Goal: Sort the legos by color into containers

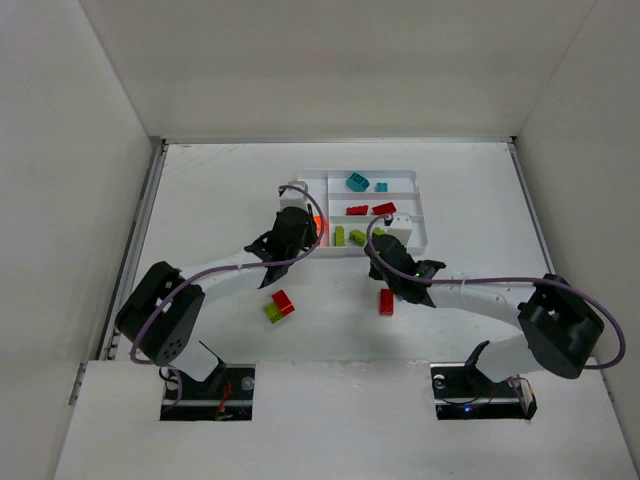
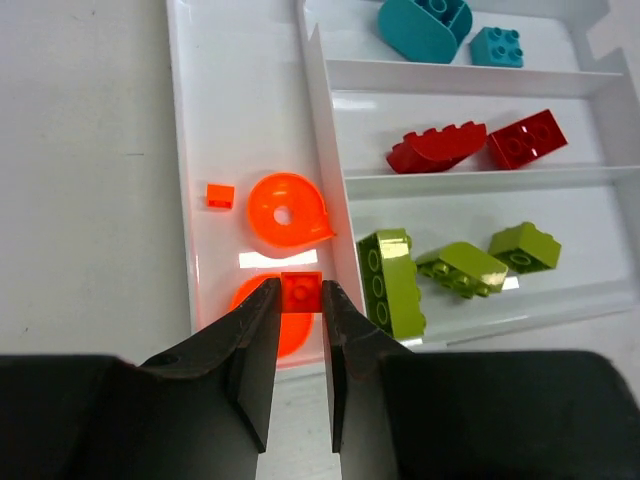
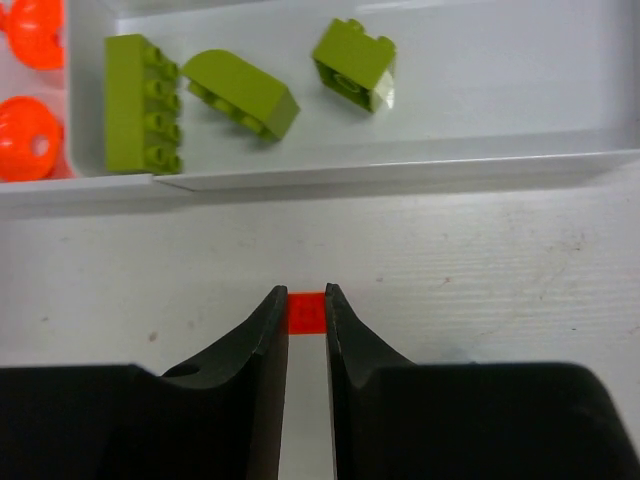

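Pinching an orange brick (image 2: 301,294), the right gripper shows it only wrist-side.

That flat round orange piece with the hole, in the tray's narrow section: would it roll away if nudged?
Probably not: the round orange piece lies flat, so it would likely slide, and the tray walls hem it in. It looks like glossy hard plastic, so probably stiff, light and slippery.

We can read no text, label, brand, number or sign in any view. The studs of the legos (image 2: 436,150) and the walls of the white tray (image 2: 181,150) show no lettering we can make out.
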